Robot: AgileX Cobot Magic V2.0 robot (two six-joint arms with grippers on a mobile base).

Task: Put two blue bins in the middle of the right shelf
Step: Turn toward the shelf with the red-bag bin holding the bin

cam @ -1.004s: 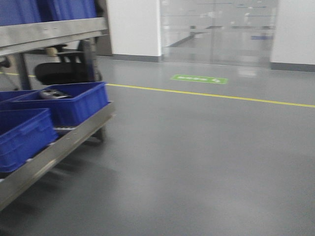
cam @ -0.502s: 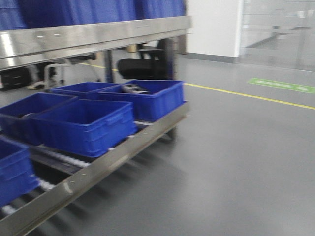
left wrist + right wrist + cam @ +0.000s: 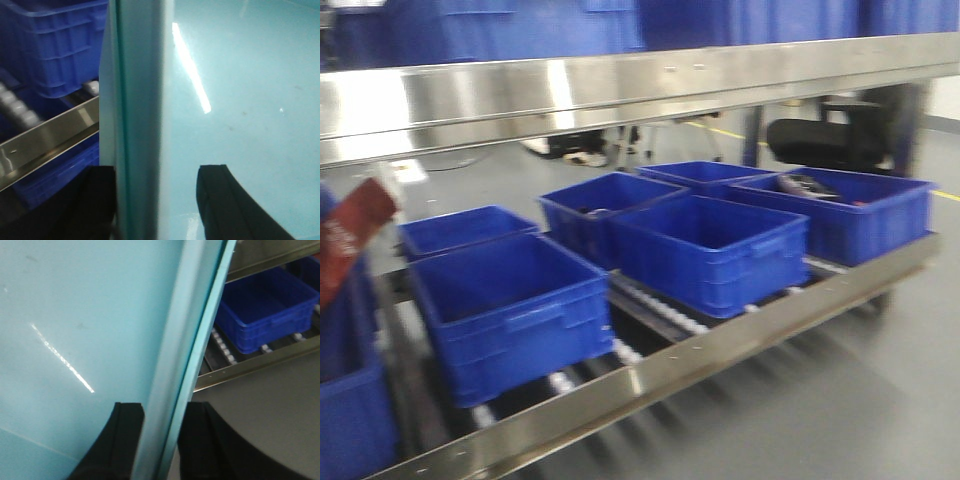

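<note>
Several dark blue bins (image 3: 510, 310) sit on the roller level of a steel shelf (image 3: 650, 375) in the front view; neither gripper shows there. In the left wrist view, my left gripper (image 3: 157, 172) straddles the upright wall of a pale blue-green bin (image 3: 135, 100). Its left finger lies against the wall, and a gap separates the wall from the right finger. In the right wrist view, my right gripper (image 3: 164, 407) is shut on the same kind of pale rim (image 3: 180, 340), which fills the space between the fingers. Which shelf is the right one cannot be told.
A steel upper shelf beam (image 3: 620, 85) crosses the top, with more blue bins above it. A red object (image 3: 345, 245) pokes in at far left and a black office chair (image 3: 825, 140) stands behind. A dark blue bin (image 3: 265, 305) and grey floor (image 3: 270, 410) lie beside the right gripper.
The front view has swung from open floor toward the shelf. The bins, at the left edge before, now fill the frame.
</note>
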